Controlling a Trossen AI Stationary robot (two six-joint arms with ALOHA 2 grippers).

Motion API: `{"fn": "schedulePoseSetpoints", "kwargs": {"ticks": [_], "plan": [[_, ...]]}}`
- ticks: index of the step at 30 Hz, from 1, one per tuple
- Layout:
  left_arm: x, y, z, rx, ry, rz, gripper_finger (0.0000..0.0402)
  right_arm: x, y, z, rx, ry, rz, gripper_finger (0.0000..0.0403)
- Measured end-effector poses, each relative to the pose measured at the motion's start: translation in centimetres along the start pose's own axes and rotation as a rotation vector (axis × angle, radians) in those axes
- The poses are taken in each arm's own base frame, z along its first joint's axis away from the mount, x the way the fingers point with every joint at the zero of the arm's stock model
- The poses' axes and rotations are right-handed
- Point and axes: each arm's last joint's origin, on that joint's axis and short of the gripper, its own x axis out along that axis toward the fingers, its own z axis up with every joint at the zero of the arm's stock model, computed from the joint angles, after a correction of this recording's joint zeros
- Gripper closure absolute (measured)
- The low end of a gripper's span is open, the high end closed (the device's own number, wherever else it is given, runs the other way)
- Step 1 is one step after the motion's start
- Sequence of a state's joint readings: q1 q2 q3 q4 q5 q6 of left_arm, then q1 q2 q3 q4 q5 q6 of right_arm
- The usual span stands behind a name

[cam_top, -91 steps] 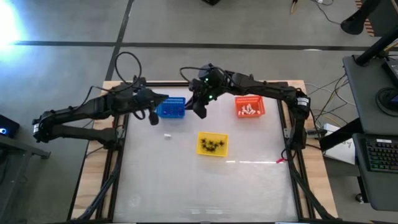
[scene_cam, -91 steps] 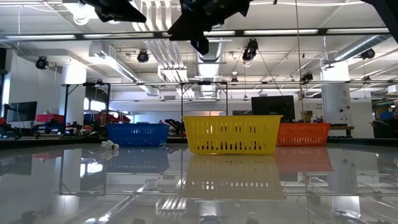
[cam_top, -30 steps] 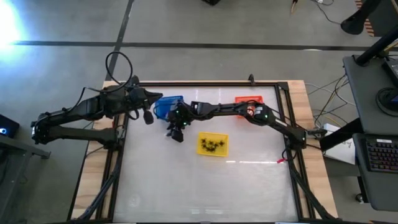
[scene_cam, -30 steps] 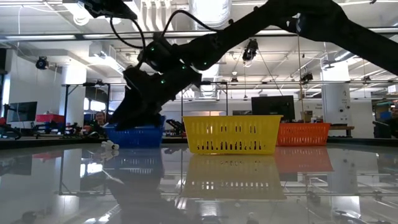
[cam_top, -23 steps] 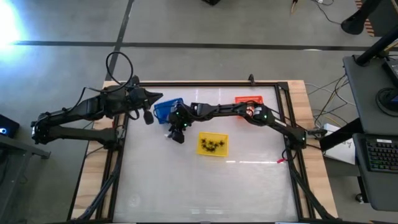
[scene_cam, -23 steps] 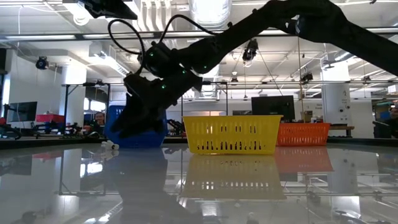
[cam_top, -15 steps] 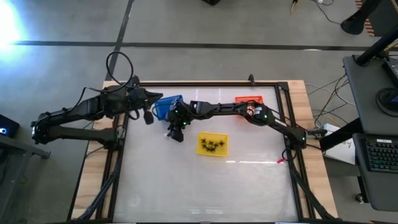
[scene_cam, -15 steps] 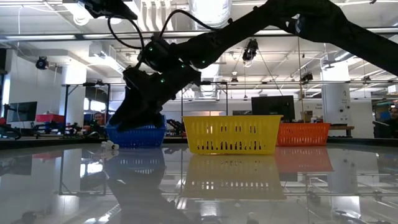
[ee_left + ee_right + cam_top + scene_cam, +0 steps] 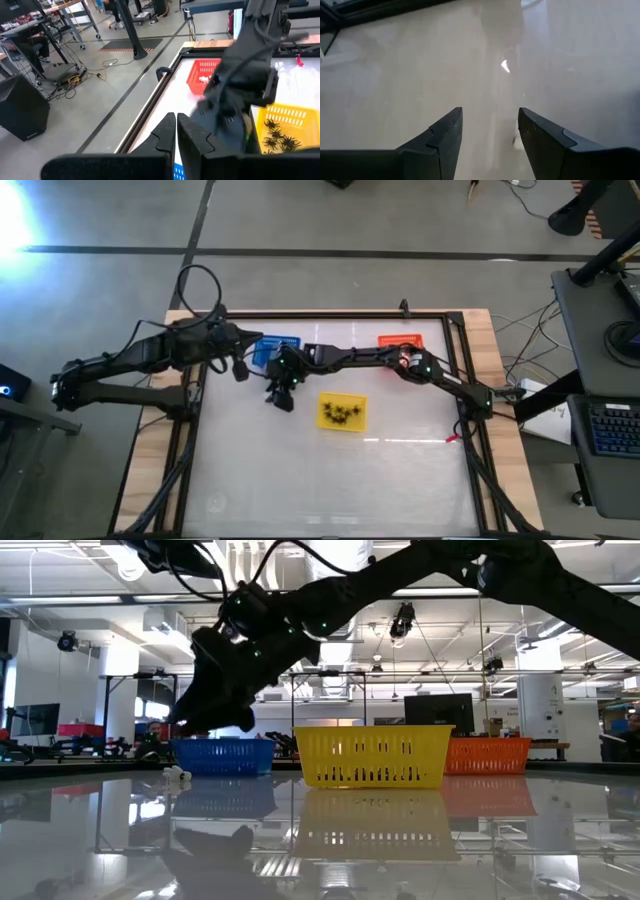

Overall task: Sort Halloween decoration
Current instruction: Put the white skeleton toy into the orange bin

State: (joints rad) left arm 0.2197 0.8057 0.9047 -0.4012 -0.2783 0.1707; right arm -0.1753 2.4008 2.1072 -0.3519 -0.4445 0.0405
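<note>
Beside the blue basket (image 9: 276, 348), the right gripper (image 9: 487, 132) hovers with fingers spread and empty over a white trinket (image 9: 177, 775), while the left gripper (image 9: 176, 131) stays out with fingers pressed together.

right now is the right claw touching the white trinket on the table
Apart. The low view shows the right claw hanging above the white trinket, with clear space between them; its fingers stand open.
</note>
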Motion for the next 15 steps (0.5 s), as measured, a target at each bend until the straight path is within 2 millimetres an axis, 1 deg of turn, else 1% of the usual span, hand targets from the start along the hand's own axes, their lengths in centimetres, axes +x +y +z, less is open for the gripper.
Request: {"fn": "schedulePoseSetpoints", "kwargs": {"ticks": [4,6,11,15], "plan": [[0.4,-0.1,-0.1,0.004,0.016,-0.002,0.0402,-0.7,0.2,1.2,-0.013,-0.027,-0.003,0.0218],[0.6,-0.2,-0.2,0.007,0.024,-0.004,0.0402,-0.8,0.3,1.5,-0.017,-0.034,-0.001,0.0218],[0.9,-0.3,-0.3,0.008,0.043,-0.008,0.0402,-0.2,1.0,0.8,-0.014,-0.004,0.010,0.0218],[1.0,-0.4,-0.3,0.009,0.048,-0.012,0.0402,0.5,1.8,0.3,-0.052,0.022,0.025,0.0218]]}}
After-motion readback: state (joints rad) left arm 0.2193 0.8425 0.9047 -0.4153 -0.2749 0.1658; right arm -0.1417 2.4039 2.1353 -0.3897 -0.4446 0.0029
